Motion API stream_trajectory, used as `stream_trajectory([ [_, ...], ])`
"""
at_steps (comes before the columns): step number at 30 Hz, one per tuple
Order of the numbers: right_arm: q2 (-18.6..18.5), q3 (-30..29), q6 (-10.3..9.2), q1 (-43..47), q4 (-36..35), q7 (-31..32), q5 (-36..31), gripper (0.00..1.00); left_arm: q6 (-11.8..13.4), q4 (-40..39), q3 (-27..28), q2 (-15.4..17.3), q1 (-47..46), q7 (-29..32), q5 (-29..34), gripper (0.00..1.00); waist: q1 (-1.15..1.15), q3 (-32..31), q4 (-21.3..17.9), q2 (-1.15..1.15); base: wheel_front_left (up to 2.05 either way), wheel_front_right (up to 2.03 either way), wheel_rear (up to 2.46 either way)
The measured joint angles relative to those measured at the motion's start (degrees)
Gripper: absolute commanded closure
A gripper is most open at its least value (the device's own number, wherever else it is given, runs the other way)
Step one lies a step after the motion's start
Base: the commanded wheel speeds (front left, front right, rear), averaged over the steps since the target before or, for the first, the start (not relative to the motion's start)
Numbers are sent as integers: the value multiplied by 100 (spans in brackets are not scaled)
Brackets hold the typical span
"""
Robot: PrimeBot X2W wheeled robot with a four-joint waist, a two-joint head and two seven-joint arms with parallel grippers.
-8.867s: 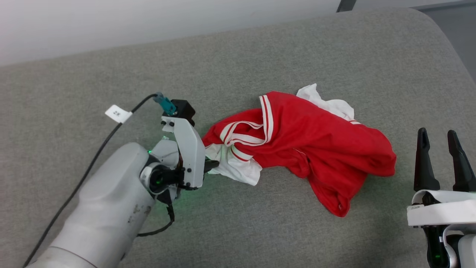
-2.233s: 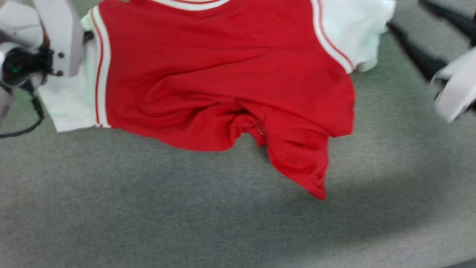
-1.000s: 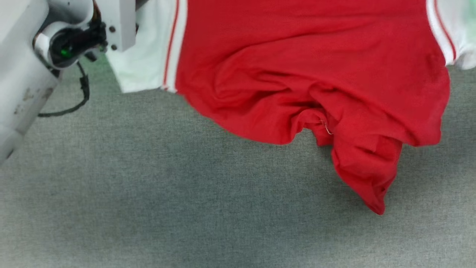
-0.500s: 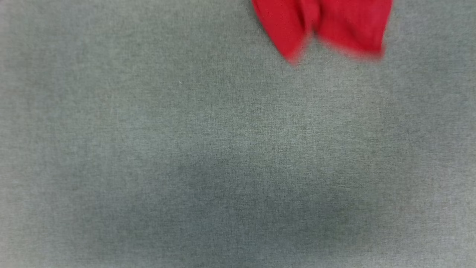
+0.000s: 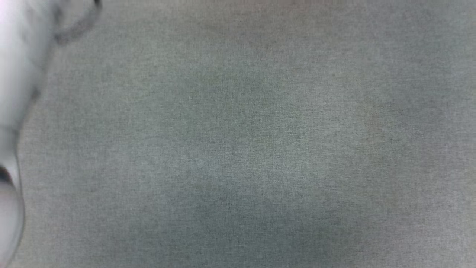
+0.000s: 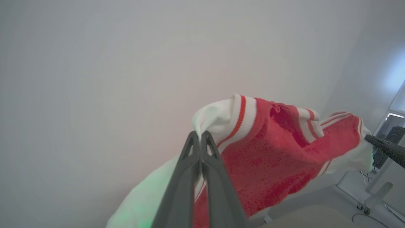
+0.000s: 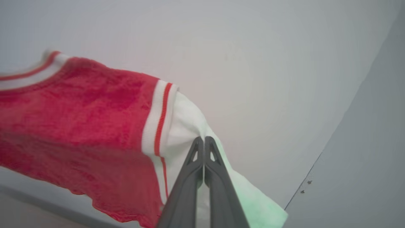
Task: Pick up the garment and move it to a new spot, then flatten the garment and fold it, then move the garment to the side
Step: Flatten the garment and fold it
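The garment [image 6: 278,152], red with white sleeves and red-and-white striped trim, hangs stretched in the air between my two grippers. In the left wrist view my left gripper [image 6: 200,134] is shut on the edge of one white sleeve, and my right gripper [image 6: 368,137] shows as a dark finger at the garment's far end. In the right wrist view my right gripper [image 7: 203,139] is shut on the other white sleeve, and the red body of the garment [image 7: 79,110] sags away to the left. No lettering shows on it.
The head view looks down on the grey fabric surface [image 5: 238,149], with my pale left forearm [image 5: 15,74] blurred along the left edge. A plain pale wall [image 6: 110,79] lies behind the garment. Floor with cables and a stand [image 6: 373,193] shows at the lower right.
A second ago only a red end of the garment showed at the top of the head view. It has since slid out over the top edge, leaving the grey surface and a blurred forearm.
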Motion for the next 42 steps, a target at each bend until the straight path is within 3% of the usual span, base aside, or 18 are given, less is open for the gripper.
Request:
stream_trajectory([
  [8, -884, 522, 0, 1784, -1786, 364, 642, 100, -7, -2206, -954, 1151, 2291, -48, -300, 100, 0, -308, -6, 0, 0, 0, 0],
  [17, -2274, 849, 0, 3684, -3719, 626, 1147, 100, -7, -3509, -1444, 1957, 4273, -261, -458, 100, 0, -705, 11, 0, 0, 0, 0],
  [18, -2274, 849, 0, 3684, -3719, 626, 1147, 100, -7, -3509, -1444, 1957, 4273, -261, -458, 100, 0, -705, 11, 0, 0, 0, 0],
  [22, -2965, 920, 0, 4755, -4519, 799, 1388, 100, -7, -3960, -1525, 2217, 5105, -288, -432, 100, 0, -932, 15, 0, 0, 0, 0],
  [24, -3078, 921, 0, 4965, -4667, 811, 1461, 100, -7, -4024, -1537, 2275, 5254, -288, -377, 100, 0, -972, 15, 0, 0, 0, 0],
  [31, -3788, 903, 0, 6244, -5737, 818, 1630, 100, 213, -4738, -1217, 2609, 6246, -303, -103, 100, 0, -1105, 43, 0, 0, 0, 0],
  [37, -4130, 744, 0, 6874, -6260, 883, 1708, 100, 510, -5316, -970, 2908, 6849, -303, -48, 100, 0, -1029, 31, 0, 0, 0, 0],
  [42, -4150, 505, 0, 7145, -6367, 877, 1737, 100, 656, -5547, -937, 2947, 7109, -303, 70, 100, 0, -936, 30, 0, 0, 0, 0],
])
